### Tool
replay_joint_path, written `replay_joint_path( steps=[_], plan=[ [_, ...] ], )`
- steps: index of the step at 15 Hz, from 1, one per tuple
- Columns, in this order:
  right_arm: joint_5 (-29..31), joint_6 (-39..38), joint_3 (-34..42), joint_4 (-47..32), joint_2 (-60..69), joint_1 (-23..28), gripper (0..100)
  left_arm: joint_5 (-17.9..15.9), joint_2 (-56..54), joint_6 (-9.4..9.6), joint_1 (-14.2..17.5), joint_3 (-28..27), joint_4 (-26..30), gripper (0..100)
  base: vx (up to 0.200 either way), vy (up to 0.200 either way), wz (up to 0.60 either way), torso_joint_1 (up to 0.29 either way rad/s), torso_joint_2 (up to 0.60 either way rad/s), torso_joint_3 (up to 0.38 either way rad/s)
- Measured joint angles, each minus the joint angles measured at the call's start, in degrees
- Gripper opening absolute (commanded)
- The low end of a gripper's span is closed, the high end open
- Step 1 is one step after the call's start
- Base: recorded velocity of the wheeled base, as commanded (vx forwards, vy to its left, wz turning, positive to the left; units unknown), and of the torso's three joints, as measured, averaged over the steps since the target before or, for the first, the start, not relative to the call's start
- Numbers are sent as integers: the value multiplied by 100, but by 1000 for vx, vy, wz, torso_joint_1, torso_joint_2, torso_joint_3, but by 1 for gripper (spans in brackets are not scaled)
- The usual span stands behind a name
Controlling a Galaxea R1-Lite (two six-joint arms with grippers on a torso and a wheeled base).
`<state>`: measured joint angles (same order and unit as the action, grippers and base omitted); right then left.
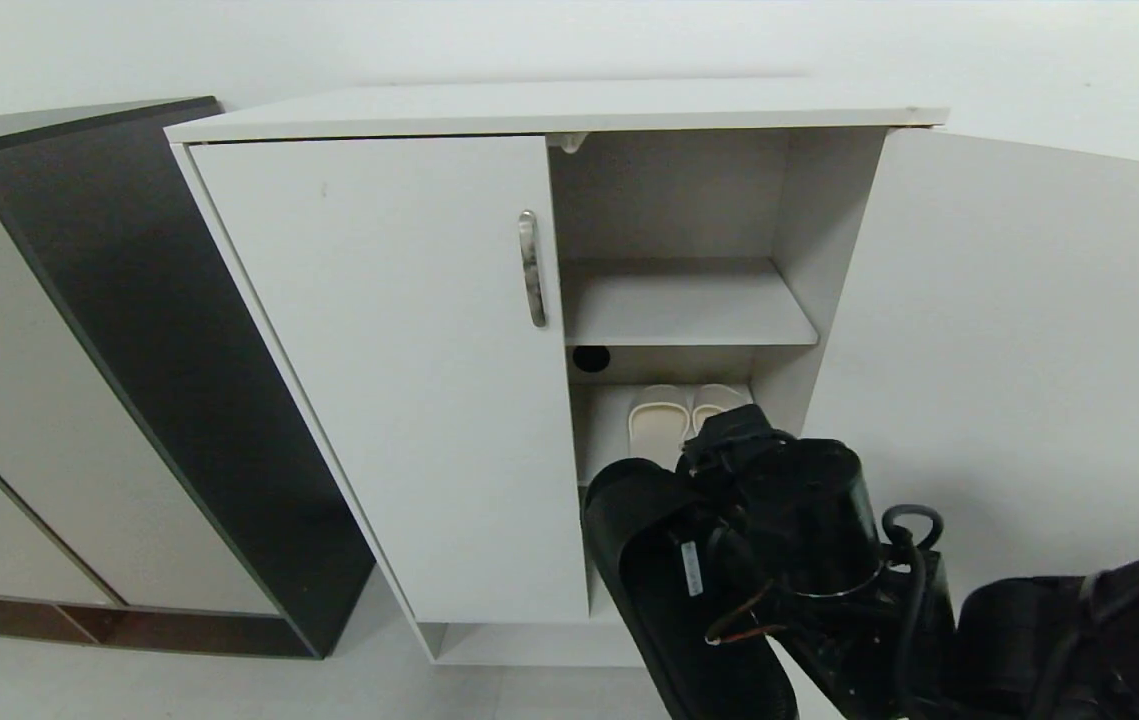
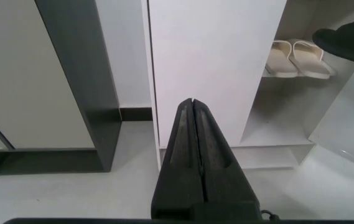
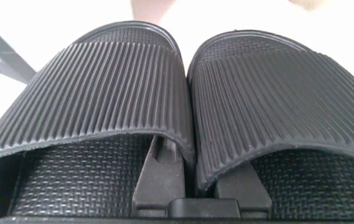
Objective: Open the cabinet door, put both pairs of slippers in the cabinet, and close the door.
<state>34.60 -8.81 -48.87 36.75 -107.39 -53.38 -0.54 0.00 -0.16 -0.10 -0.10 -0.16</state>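
1. Black moulded rubber or foam, by the look of it: the black slippers [image 1: 669, 570] hang in front of the open half of the cabinet [image 1: 549, 105]. In the head view they are at 6 o'clock from the cream slippers [image 1: 684, 415] and outside the opening.
2. We see the right gripper [image 3: 192, 177] closed on that pair. One finger lies inside each slipper, and the two neighbouring side walls under the ribbed straps are pinched together between them.
3. We judge the pair light and springy rather than stiff. The ribbing and dimpled footbeds should give friction, so slipping looks unlikely. A single pinch at the inner walls may still let the long soles droop or splay.
4. That hold seems the right one to us, since taking one strap alone would carry only one slipper.
5. The cream slippers rest side by side on the lower shelf [image 1: 601, 425], with a bare strip of board at their 9 o'clock. The upper shelf [image 1: 679, 305] sits at their 12 o'clock.
6. The open door [image 1: 1009, 350] stands at 3 o'clock of the opening. The closed door [image 1: 399, 380] with its handle [image 1: 531, 268] is at 9 o'clock.
7. The left gripper [image 2: 192, 106] holds nothing, its fingers pressed flat together, low in front of the closed door.
8. Soft soles can catch a shelf edge, so we would keep them level going in.
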Motion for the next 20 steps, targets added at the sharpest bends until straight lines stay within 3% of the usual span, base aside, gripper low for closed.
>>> replay_joint_path(
  steps=[2,6,9,16,20],
  plan=[
    [739,-708,-964,-1659,33,-174,0,0,0,0,0,0,2,0,0,0,0,0,0,0],
    [1346,-1152,-2420,-2798,129,-345,0,0,0,6,-1,0,0,0,0,0,0,0,0,0],
    [1538,-1078,-2907,-2998,122,-334,0,0,0,9,2,0,0,0,0,0,0,0,0,0],
    [1787,-1070,-2971,-3003,-9,-111,0,0,0,13,0,0,0,0,0,0,0,0,0,0],
    [1787,-1053,-2912,-2973,-28,-113,0,-6,0,16,2,0,-2,0,200,0,0,-2,1,5]
  ],
)
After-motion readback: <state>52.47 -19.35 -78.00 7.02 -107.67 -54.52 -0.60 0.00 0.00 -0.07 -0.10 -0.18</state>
